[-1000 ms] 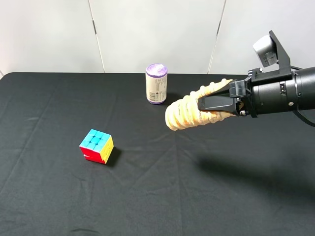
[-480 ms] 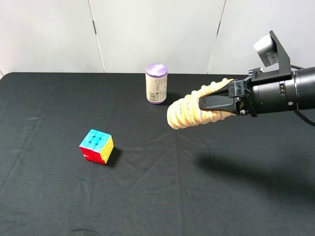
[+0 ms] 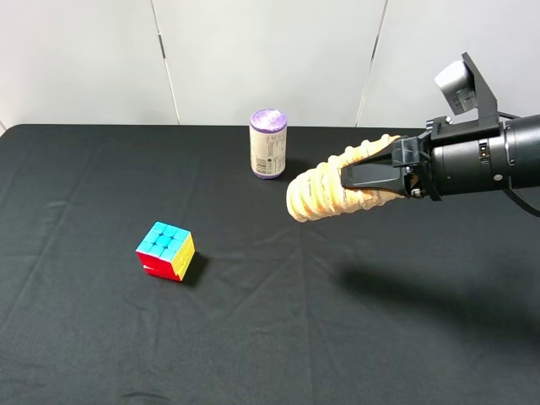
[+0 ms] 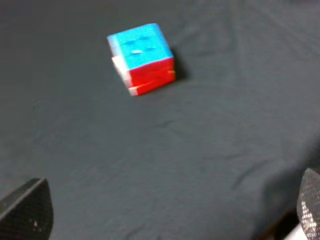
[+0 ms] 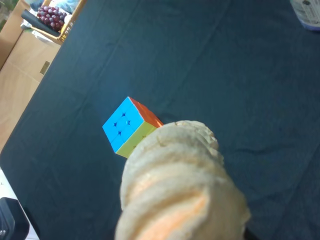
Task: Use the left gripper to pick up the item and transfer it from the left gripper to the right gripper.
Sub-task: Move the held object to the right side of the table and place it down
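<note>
The item (image 3: pixel 316 196), a tan ribbed roll, is held in the air over the black table (image 3: pixel 253 337), right of centre. My right gripper (image 3: pixel 354 181) is shut on its right half, and its left end sticks out free. In the right wrist view the item (image 5: pixel 180 185) fills the lower middle and hides the fingers. My left gripper (image 4: pixel 167 215) is out of the exterior high view. In its wrist view only two fingertips (image 4: pixel 27 210) show, wide apart and empty, above the cloth near the cube.
A multicoloured puzzle cube (image 3: pixel 165 251) sits on the table's left half and also shows in both wrist views (image 4: pixel 142 57) (image 5: pixel 129 125). A purple-lidded can (image 3: pixel 268 143) stands at the back centre. A basket of grapes (image 5: pixel 50 15) lies beyond the table's edge.
My right gripper and the item have barely moved since one second ago, and have been still for the last half second. The cube and can have not moved.
</note>
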`<state>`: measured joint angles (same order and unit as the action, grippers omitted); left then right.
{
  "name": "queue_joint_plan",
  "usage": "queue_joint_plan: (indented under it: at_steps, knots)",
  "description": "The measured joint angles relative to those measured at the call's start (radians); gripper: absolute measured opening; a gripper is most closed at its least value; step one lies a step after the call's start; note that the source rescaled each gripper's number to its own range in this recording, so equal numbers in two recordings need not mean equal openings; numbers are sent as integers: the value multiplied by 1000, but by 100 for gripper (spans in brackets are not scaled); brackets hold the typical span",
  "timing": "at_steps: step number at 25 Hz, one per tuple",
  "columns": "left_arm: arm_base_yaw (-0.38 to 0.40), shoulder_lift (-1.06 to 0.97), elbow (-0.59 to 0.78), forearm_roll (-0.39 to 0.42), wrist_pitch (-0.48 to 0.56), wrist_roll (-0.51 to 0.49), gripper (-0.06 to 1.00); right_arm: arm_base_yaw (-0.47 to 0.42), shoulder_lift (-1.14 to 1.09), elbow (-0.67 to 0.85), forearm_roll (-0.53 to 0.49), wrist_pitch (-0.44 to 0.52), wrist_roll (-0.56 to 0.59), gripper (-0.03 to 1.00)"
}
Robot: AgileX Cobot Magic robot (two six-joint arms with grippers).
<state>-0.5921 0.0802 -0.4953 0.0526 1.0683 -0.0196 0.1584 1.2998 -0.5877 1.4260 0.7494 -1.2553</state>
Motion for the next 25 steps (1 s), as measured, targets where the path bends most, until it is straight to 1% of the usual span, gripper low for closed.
queue_joint_plan:
  at_steps: [3,6,10,17,20,22,25]
  knots:
    - [148,0,0,0,-6,0,98,0,0,0,-2,-2,0,1]
    - [274,0,0,0,-6,-1,98,0,0,0,-28,-20,1,1]
    - [409,0,0,0,-6,-1,98,0,0,0,-87,-57,39,1]
    - [612,0,0,0,-7,-1,98,0,0,0,-211,-156,190,1]
    - [673,0,0,0,-7,-1,98,0,0,0,-266,-171,318,1]
    - [696,0,0,1,-7,-1,98,0,0,0,-311,-182,418,1]
    - [719,-6,0,1,-7,-1,98,0,0,0,-390,-191,515,1]
